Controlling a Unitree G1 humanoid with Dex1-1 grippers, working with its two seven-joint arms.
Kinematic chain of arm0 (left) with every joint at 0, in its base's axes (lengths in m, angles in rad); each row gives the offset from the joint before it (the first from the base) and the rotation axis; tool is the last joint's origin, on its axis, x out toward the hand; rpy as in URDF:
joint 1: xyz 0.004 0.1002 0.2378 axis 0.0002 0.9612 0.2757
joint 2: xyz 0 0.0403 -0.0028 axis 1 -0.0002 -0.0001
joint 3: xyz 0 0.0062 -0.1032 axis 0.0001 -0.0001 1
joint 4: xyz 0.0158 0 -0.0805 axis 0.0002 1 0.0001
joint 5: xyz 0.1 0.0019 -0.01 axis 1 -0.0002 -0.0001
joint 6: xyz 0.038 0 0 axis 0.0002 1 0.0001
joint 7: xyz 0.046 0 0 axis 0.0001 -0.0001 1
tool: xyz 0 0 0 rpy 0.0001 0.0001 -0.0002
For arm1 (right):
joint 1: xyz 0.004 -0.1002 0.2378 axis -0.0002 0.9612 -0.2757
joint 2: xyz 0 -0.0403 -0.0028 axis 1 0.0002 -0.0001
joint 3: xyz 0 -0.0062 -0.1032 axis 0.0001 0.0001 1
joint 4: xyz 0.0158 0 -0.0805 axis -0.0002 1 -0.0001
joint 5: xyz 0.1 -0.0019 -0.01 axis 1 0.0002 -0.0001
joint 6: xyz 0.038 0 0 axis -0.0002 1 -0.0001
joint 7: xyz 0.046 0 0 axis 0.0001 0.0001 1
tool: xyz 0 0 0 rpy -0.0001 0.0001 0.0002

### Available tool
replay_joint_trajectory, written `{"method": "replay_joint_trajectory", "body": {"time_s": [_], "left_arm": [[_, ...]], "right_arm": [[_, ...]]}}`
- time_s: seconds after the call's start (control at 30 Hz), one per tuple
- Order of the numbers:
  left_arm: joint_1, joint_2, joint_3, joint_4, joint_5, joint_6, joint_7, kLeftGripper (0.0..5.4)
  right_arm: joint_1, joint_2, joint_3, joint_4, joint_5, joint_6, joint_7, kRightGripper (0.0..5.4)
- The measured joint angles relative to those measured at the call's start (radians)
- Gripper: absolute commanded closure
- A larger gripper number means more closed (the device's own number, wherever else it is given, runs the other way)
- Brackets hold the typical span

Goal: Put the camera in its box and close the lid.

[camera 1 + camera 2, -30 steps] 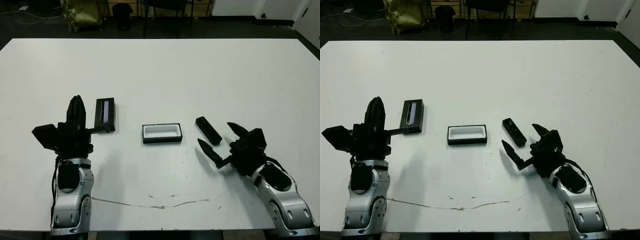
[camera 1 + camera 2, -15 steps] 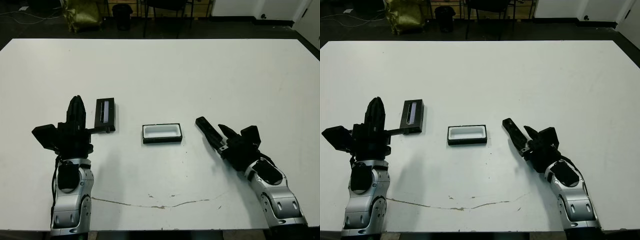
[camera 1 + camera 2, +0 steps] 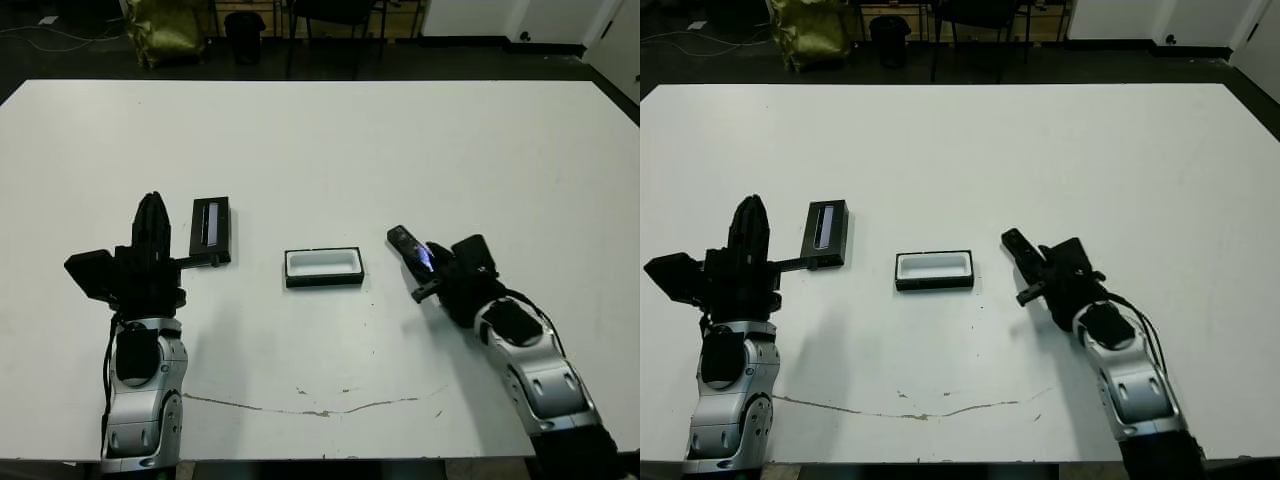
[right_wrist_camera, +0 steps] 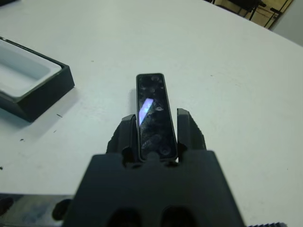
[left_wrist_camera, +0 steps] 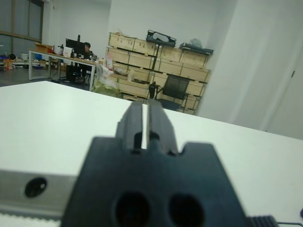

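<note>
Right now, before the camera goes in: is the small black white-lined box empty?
Empty: the small black white-lined box shows only bare lining; the slim black camera sits between the right gripper's fingers.

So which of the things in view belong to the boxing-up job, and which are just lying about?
Belong to the job:
- camera, between the right gripper's fingers
- box, open, white inside, mid-table
- lid, lying flat beside the left gripper

Just lying about:
- nothing else lies on the table
- beyond it: a chair, stacked crates, a yellow bag
</note>
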Motion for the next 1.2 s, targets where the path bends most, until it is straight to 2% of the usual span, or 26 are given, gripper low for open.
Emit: {"method": "replay_joint_trajectory", "body": {"time_s": [0.17,0.23,0.37,0.43,0.63,0.77,0.87,1.2], "left_arm": [[0.0,0.0,-0.002,-0.003,0.014,0.001,0.01,5.4],[0.002,0.0,-0.002,-0.003,0.017,0.001,0.012,5.4],[0.003,-0.001,-0.002,-0.005,0.014,0.01,0.015,5.4],[0.003,-0.002,-0.003,-0.005,0.016,0.01,0.016,5.4],[0.003,-0.002,-0.002,-0.005,0.019,0.009,0.018,5.4],[0.003,-0.003,-0.003,-0.005,0.019,0.009,0.021,5.4],[0.003,-0.002,-0.003,-0.005,0.02,0.009,0.021,5.4],[0.003,-0.003,-0.003,-0.005,0.02,0.009,0.022,5.4]], "right_arm": [[-0.026,-0.007,0.023,-0.071,-0.021,0.174,-0.012,4.75],[-0.03,-0.028,0.019,-0.078,-0.008,0.188,0.022,4.75],[-0.046,-0.06,-0.023,-0.068,0.07,0.218,0.112,4.75],[-0.059,-0.08,-0.038,-0.046,0.105,0.218,0.166,4.75],[-0.097,-0.147,-0.055,0.048,0.168,0.145,0.322,4.75],[-0.104,-0.159,-0.065,0.046,0.178,0.157,0.341,4.75],[-0.116,-0.175,-0.084,0.055,0.196,0.134,0.377,4.75],[-0.266,-0.198,-0.152,0.106,0.287,0.203,0.423,4.76]]}}
